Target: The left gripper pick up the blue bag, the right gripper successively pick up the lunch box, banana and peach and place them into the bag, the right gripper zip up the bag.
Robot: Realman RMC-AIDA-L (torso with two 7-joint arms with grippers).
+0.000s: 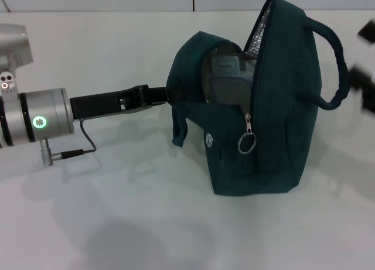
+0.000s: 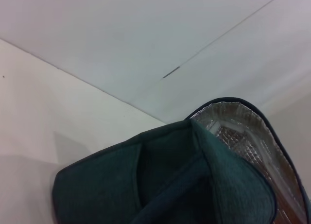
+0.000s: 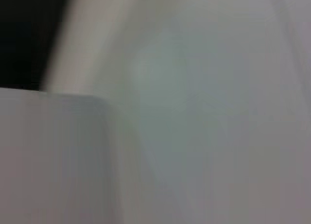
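1. head view: the bag (image 1: 281, 123) stands on the white table (image 1: 117, 223), a little right of middle, its top flap open and the foil lining (image 1: 258, 33) showing.
2. inside the opening a clear box (image 1: 228, 77) is visible; banana and peach are not in sight, perhaps already inside, i cannot tell.
3. the bag looks soft and floppy, light cloth that sags unless held; i'd judge the handles or rim the places to grip, and the ring pull (image 1: 246, 143) the spot for zipping.
4. the zip is only partly run, the pull hanging low on the front, so closing seems the step in hand.
5. the left gripper (image 1: 161, 94) reaches in level from the left and meets the bag's near rim; it seems clenched on the cloth.
6. the right gripper (image 1: 363, 77) is a dark blur at the right edge by the far handle (image 1: 334, 59); its fingers i cannot tell.
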